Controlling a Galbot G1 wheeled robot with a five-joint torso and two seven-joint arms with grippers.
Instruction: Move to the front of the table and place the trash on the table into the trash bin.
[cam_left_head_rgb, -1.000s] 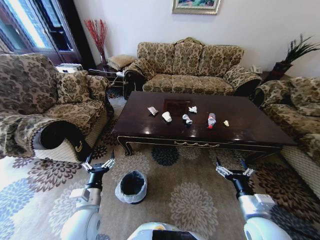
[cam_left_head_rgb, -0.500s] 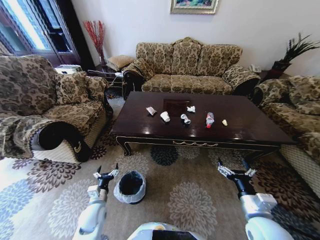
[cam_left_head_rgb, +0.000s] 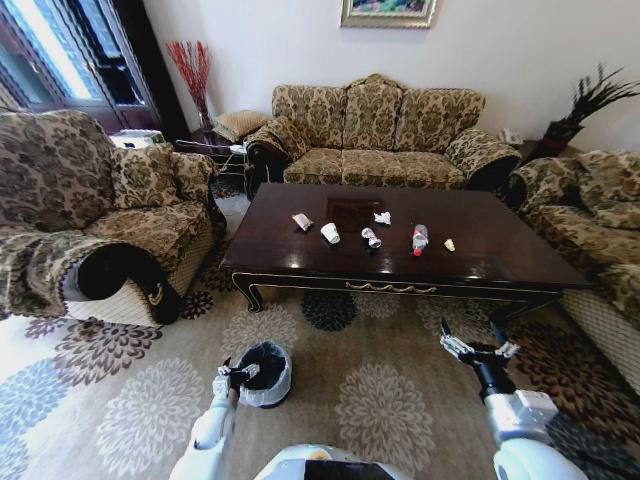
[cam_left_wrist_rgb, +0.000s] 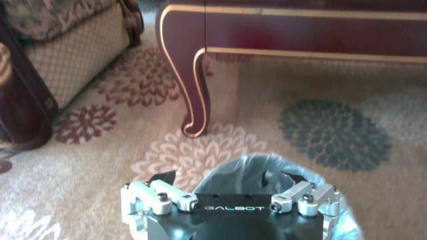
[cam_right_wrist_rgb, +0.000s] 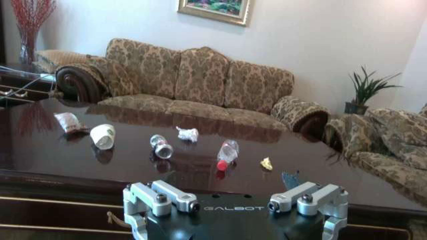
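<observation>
A patterned carpet (cam_left_head_rgb: 400, 390) and floral sofas surround the dark worktop (cam_left_head_rgb: 500, 250) at frame centre. On it lie a paper cup (cam_left_head_rgb: 331, 233), crumpled papers (cam_left_head_rgb: 383, 218) and a bottle (cam_left_head_rgb: 420, 239). The trash bin (cam_left_head_rgb: 266, 373) is seen lower left, with the left tool (cam_left_head_rgb: 238, 375), fingers apart, at its rim. The right tool (cam_left_head_rgb: 480, 352) is held fingers apart, lower right.

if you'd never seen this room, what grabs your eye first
Probably the big glossy dark table mid-room, with a row of litter along it: a white paper cup, crumpled papers and a red-capped bottle. Next, the lined trash bin on the flowered carpet in front of the table, with the left gripper at its rim, and the right gripper open above the carpet.
</observation>
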